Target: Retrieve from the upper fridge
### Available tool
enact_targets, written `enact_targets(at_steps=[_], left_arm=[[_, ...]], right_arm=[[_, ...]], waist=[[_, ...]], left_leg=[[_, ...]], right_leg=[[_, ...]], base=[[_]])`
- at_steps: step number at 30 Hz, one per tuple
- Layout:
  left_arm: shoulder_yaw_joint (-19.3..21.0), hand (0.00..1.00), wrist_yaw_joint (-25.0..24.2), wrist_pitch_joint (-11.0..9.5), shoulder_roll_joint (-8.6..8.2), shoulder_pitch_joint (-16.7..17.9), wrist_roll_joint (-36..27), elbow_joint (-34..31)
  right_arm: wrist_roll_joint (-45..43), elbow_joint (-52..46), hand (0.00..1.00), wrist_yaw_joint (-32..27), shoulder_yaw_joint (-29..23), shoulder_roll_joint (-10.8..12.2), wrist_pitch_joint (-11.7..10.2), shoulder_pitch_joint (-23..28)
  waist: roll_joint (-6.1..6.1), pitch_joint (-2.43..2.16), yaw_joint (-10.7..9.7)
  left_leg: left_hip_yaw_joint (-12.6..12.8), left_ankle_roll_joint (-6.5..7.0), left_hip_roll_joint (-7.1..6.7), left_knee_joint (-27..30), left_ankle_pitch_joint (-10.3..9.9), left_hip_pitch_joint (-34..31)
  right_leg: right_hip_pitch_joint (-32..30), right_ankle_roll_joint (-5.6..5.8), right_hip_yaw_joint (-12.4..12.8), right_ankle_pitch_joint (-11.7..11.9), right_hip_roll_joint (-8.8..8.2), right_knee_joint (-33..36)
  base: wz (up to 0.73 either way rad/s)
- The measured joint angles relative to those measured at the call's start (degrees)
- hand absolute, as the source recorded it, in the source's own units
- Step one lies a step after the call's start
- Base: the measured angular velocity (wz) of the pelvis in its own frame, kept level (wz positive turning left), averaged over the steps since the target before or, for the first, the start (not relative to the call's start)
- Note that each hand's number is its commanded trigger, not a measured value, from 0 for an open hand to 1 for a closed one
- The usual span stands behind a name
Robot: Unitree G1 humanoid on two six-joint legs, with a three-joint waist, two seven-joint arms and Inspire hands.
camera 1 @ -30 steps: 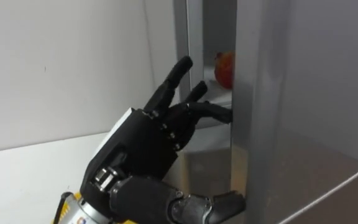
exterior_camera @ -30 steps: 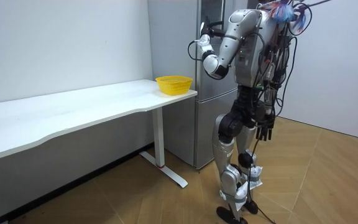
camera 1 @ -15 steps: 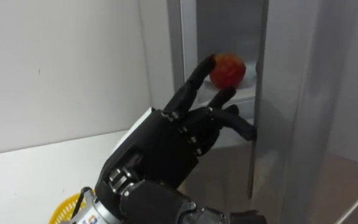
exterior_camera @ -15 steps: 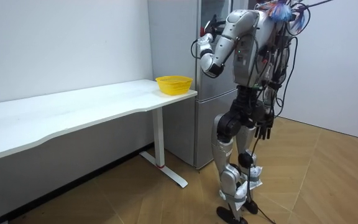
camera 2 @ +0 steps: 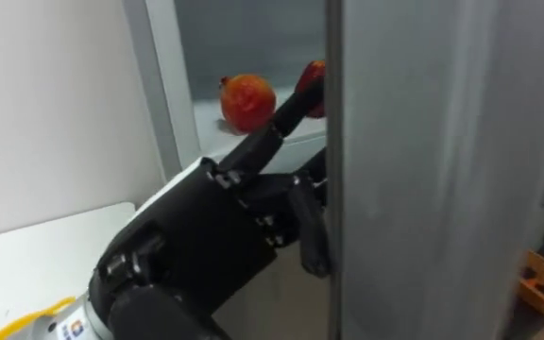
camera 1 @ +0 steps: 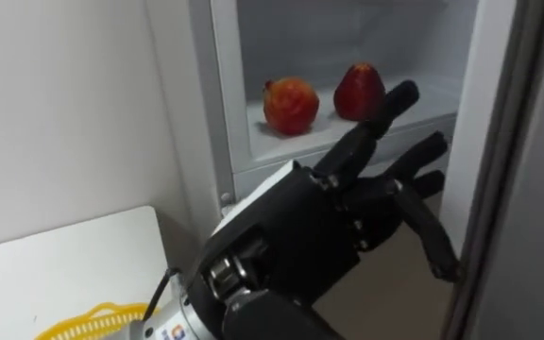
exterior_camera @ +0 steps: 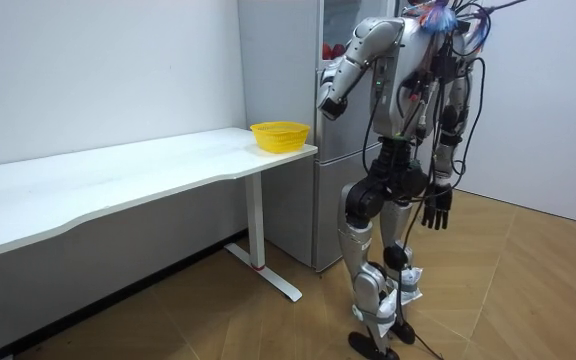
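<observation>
Rounder fruit point(camera 1: 290, 104) and pointed fruit point(camera 1: 359, 92): both on the shelf point(camera 1: 281, 146) of the upper fridge point(camera 1: 206, 123), neither lifted.

Near field, low left: rim of yellow basket point(camera 1: 74, 324) on the white surface point(camera 1: 55, 264).

Above it, my left hand point(camera 1: 319, 227) is raised in the fridge opening. Its fingers are spread and loosely bent, gripping nothing. The longest finger points toward the shelf.

Door point(camera 1: 527, 170) stands open on my right, its edge just beside the fingertips. Contact with it cannot be settled.

Right hand point(exterior_camera: 434, 212) hangs by my hip in the room view, fingers slack, idle.

Far field: the rounder red-orange fruit sits left and the darker pointed one right. They are close together but do not touch.

Judgement: door step still under way, grasp step pending. The next move calls for the left hand to push the door further open, then travel forward and up over the shelf lip, clear of the door edge. It should then close round one fruit without rolling its neighbour backward.
</observation>
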Motion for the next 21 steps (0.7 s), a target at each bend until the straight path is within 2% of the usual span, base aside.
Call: enact_targets(at_steps=[6,9,15,17,19,21], left_arm=[[-1.49,0.00,-0.05,0.00,0.62,-0.11,0.11,1.93],[-1.66,0.00,-0.47,0.01,1.49,-0.14,0.13,2.06],[-1.68,0.00,-0.76,0.00,2.30,-0.14,0.14,2.07],[-1.68,0.00,-0.92,0.00,2.29,-0.14,0.14,2.07],[-1.66,0.00,-1.15,0.00,2.05,-0.18,0.13,2.03],[-1.66,0.00,-1.36,0.00,1.96,-0.62,0.13,2.02]], right_arm=[[0.36,-0.01,0.00,-0.94,-0.21,0.00,-0.39,-0.01],[0.41,-0.01,0.00,-0.86,-0.75,0.00,-0.57,-0.19],[0.39,0.04,0.00,-0.17,-0.76,-0.01,-1.05,-0.37],[0.38,0.05,0.00,0.00,-0.85,-0.01,-1.05,-0.38],[0.26,0.16,0.00,0.31,-2.39,-0.01,-1.10,-0.40],[0.27,0.14,0.00,0.35,-3.48,-0.02,-1.16,-0.44]], waist=[[0.01,0.00,-1.20],[0.03,0.01,-2.29],[0.37,0.18,-3.28],[0.51,0.23,-3.39],[0.89,0.04,-3.47],[1.34,0.11,-3.48]], left_leg=[[0.05,0.00,0.08,0.00,0.00,0.09],[0.15,0.00,0.08,-0.01,0.00,0.03],[0.21,0.00,0.08,-0.23,0.00,-0.06],[0.21,0.01,0.07,-0.27,-0.01,-0.07],[0.32,0.03,0.08,-0.37,-0.02,-0.22],[0.39,0.03,0.14,-0.42,-0.02,-0.72]], right_leg=[[0.04,-0.06,0.16,0.13,0.11,-0.06],[0.11,0.03,0.16,0.26,0.12,-0.10],[-0.04,0.22,0.18,0.44,0.14,-0.15],[-0.13,0.24,0.18,0.46,0.15,-0.14],[-0.69,0.29,0.22,0.58,0.19,-0.09],[-1.16,0.30,0.23,0.86,0.25,-0.16]], base=[[-0.02],[0.00],[0.00],[0.00],[0.00],[0.00]])
